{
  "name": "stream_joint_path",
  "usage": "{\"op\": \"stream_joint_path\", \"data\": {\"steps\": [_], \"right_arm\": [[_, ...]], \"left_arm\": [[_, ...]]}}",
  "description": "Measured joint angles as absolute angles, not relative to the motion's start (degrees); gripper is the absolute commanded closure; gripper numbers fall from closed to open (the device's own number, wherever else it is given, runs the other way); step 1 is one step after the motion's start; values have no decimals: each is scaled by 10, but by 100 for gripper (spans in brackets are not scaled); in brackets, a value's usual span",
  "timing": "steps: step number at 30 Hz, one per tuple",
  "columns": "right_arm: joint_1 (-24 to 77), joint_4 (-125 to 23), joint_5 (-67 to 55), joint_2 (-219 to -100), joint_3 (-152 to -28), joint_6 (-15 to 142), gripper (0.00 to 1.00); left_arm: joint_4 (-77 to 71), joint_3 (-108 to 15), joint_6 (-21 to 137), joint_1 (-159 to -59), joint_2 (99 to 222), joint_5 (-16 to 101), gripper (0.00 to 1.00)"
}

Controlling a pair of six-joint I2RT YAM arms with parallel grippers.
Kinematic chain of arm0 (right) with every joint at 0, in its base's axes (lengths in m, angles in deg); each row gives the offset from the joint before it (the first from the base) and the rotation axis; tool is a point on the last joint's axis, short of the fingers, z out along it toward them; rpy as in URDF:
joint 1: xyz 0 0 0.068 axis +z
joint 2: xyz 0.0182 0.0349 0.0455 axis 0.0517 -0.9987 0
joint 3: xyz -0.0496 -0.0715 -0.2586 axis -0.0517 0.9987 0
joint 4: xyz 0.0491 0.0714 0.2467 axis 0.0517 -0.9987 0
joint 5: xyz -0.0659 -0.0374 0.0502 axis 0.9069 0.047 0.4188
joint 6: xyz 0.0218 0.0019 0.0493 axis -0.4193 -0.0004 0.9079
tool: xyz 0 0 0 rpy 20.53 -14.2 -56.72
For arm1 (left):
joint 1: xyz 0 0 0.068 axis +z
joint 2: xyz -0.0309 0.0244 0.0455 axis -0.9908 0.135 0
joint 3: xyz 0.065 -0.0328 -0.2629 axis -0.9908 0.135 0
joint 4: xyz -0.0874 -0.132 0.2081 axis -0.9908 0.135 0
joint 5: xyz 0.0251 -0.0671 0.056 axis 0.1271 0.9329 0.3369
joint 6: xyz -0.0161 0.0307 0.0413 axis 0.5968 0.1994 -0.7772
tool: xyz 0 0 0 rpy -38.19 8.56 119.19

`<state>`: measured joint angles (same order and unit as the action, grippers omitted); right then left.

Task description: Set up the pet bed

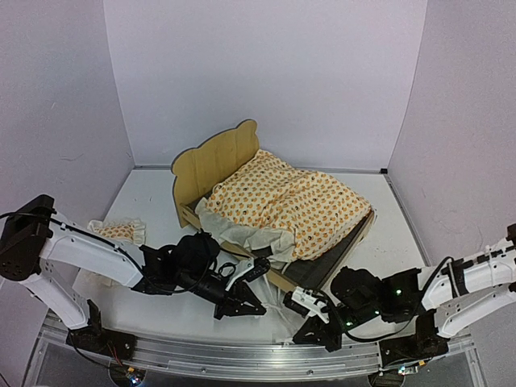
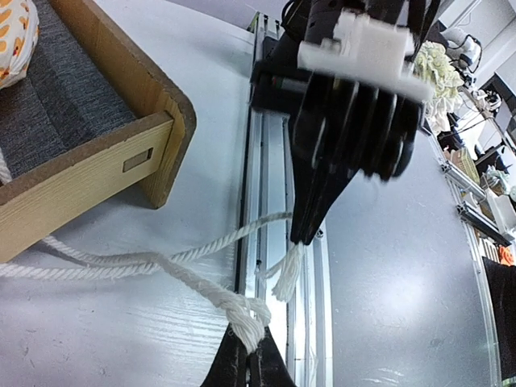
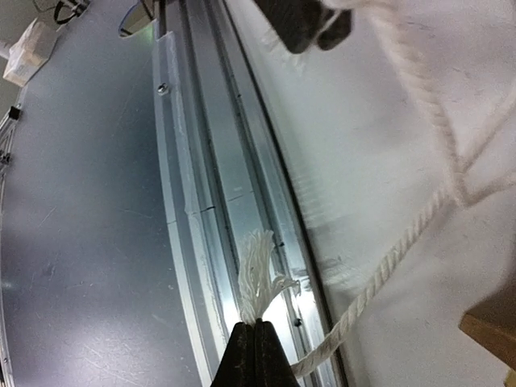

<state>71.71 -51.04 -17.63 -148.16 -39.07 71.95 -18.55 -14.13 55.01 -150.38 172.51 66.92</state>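
The pet bed (image 1: 211,165) stands mid-counter (image 1: 153,201); it looks like light, stiff plywood, best gripped at the low footboard (image 2: 121,68). The left jaws pinch a knotted cord (image 2: 242,310), the right jaws a frayed cord end (image 3: 258,282).

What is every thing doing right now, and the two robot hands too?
Light plywood bed frame: standing upright.
Orange-dotted cream ruffled cover: rumpled on the bed.
Small matching ruffled pillow: lying apart from the bed.
White twisted cord: knotted, held by both grippers.
Left gripper: shut on the cord.
Right gripper: shut on its frayed end.
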Motion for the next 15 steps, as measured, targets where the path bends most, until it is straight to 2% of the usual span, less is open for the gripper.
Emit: {"op": "stream_joint_path", "data": {"steps": [4,8,10,15], "right_arm": [[718,-539,-101,-1411,-380,749,100],[718,-551,-35,-1392,-387,763,100],[718,-561,-5,-1400,-400,767,100],[718,-550,49,-1424,-424,782,100]], "left_arm": [[-197,-141,573,-1506,1745,637,100],[-201,-139,610,-1507,1785,580,99],[-202,-126,624,-1507,1790,545,89],[-205,-96,637,-1507,1787,481,48]]}}
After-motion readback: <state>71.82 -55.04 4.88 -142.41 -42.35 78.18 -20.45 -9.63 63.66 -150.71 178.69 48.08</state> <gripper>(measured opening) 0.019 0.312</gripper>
